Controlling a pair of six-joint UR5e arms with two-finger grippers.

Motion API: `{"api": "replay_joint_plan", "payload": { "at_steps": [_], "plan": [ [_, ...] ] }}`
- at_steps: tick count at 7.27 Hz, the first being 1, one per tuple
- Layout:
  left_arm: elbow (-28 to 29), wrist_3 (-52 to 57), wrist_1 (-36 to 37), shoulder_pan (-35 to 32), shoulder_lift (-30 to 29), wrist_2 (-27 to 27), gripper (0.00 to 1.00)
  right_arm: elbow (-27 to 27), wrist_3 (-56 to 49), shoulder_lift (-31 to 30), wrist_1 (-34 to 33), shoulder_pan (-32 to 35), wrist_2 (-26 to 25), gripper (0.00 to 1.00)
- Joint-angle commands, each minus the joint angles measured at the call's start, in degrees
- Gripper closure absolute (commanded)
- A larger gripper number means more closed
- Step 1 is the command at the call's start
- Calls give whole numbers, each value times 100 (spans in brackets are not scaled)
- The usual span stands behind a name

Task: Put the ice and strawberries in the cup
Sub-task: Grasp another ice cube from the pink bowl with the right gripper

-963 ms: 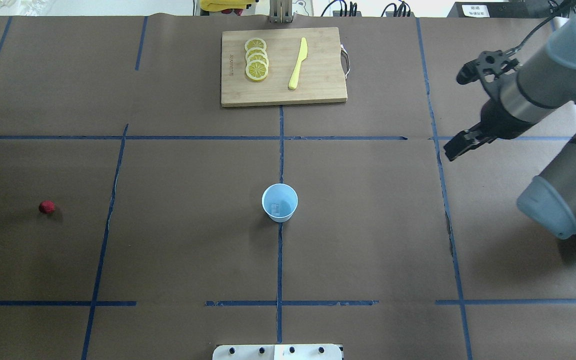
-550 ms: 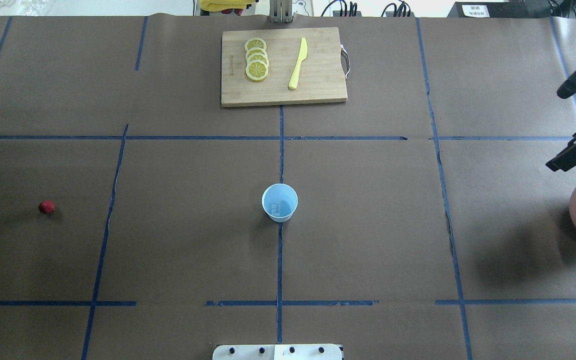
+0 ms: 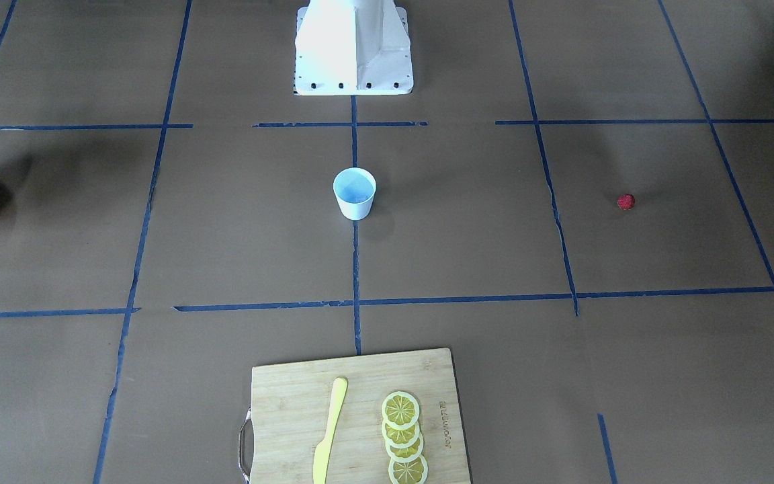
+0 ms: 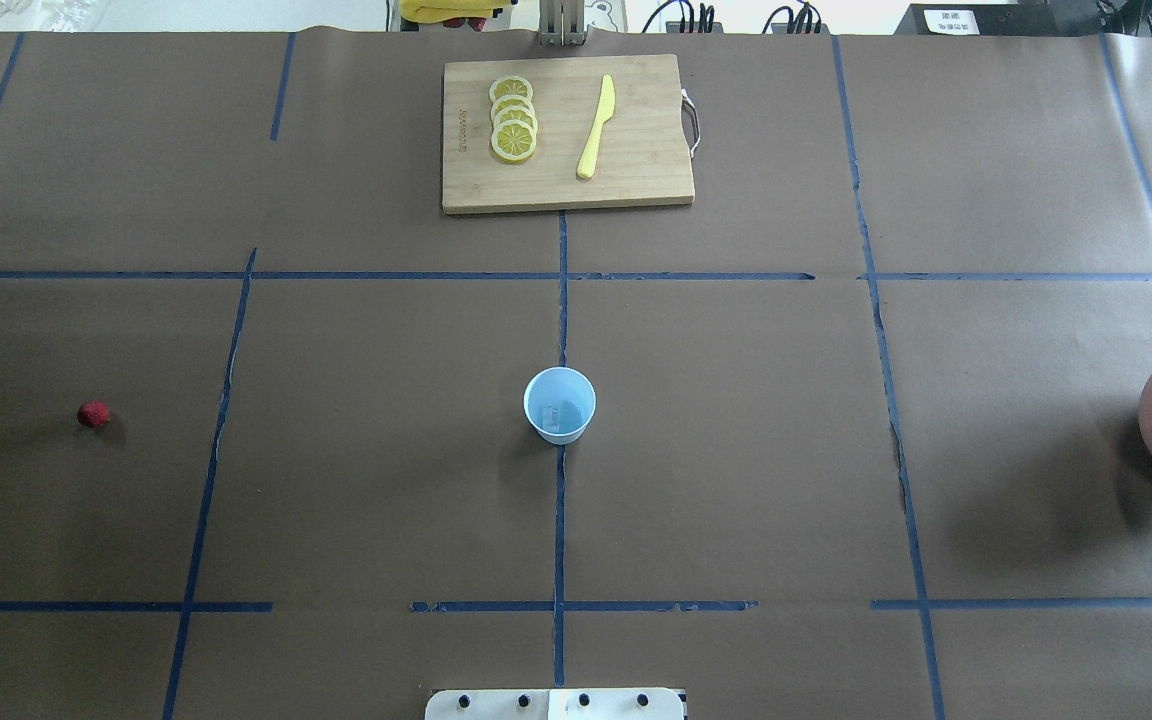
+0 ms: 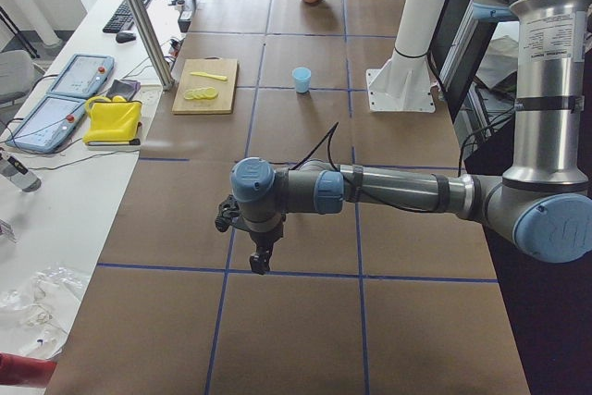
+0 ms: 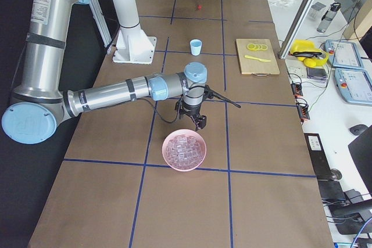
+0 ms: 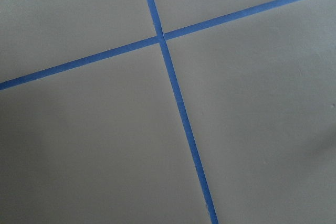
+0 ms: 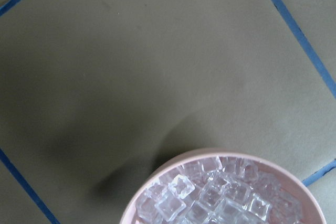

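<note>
A: Where was the right claw (image 6: 197, 121)?

B: Hanging just beside the pink bowl (image 6: 165, 143), on its cup-side rim, tips down. Only a side view caught it, so I can't tell if the fingers were apart or together. Same goes for the left claw (image 5: 262, 261), low over bare paper.

A: Step?

B: Looked like an ice pick. The bowl sat right below the right claw. The cup (image 4: 564, 435) was well away from it, toward table centre, with what seemed to be one cube inside.

A: How to do it clean?

B: I'd move over the pile's middle, not the rim. Single out a top cube, straddle its flat faces, squeeze gently. The ice (image 8: 210, 198) was clear, glossy and loosely heaped, so probably slick. A corner grip would likely squirt it out.

A: Other materials?

B: Bowl was round, smooth, matte pink. Cup was pale blue, tapered and looked light, so release from above and don't bump it. The strawberry (image 4: 93, 413) was tiny, round, dark red and bumpy. It lay furthest from the right claw and wasn't under the left one either: that camera showed only paper and tape.
</note>
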Motion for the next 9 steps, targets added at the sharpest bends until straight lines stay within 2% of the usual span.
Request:
{"api": "replay_joint_plan", "payload": {
  "at_steps": [1,2,3,9],
  "plan": [
    [-3,0,0,0,1,0,0,-390,-56,-516,1228,5,-21,2],
    [-3,0,0,0,1,0,0,-663,-4,-587,1764,5,-21,3],
    [6,0,0,0,1,0,0,-796,66,-588,1961,-4,-74,5],
    [6,0,0,9,1,0,0,-955,58,-553,1937,-408,-320,19]
  ]
}}
